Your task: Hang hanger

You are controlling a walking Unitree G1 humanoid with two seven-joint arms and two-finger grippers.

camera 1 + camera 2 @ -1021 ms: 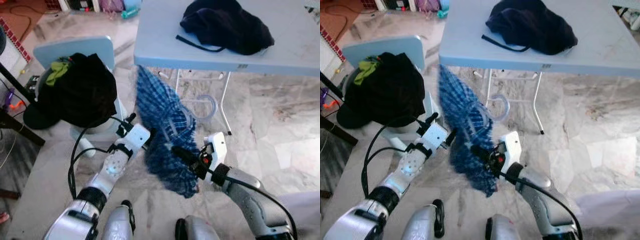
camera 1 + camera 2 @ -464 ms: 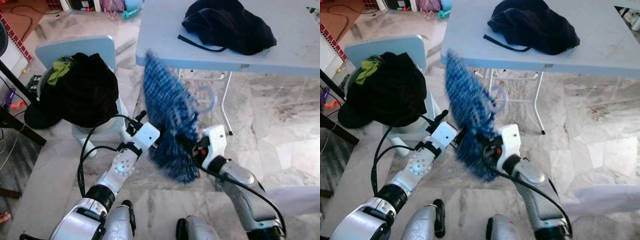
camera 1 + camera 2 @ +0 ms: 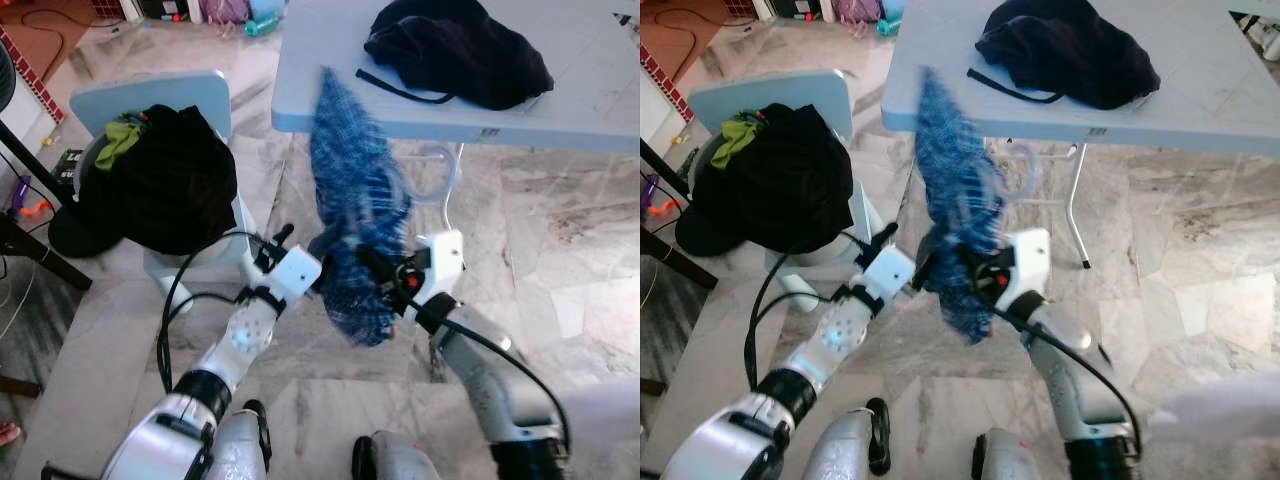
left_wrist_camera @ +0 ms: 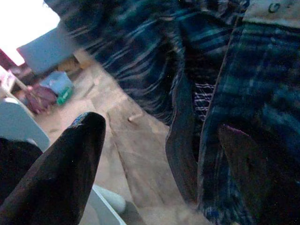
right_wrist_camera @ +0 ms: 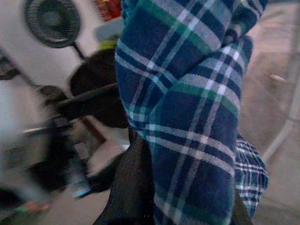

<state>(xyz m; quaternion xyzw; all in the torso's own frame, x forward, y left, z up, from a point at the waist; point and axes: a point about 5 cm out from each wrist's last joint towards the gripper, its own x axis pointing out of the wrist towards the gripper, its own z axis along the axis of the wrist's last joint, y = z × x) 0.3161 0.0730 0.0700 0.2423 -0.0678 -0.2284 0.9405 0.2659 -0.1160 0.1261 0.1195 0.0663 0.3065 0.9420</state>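
Right gripper's fingers apparently pinch shirt (image 3: 358, 190).

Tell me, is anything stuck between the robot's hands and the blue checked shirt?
No. Both grippers are already on the blue plaid shirt: the left gripper touches its lower left side, and the right gripper pinches its lower folds. Its clear hanger hook pokes out near the table edge.

A pale blue folding table (image 3: 330, 60) stood on a marble-tiled floor (image 3: 560, 230), with just a dark crumpled garment (image 3: 455, 50) lying on top of it, one strap trailing toward the near edge. Off to the robot's left there was a light blue chair (image 3: 150, 95) on the same floor, carrying a black heap of clothes (image 3: 165, 180) with a green bit (image 3: 118, 142) tucked in
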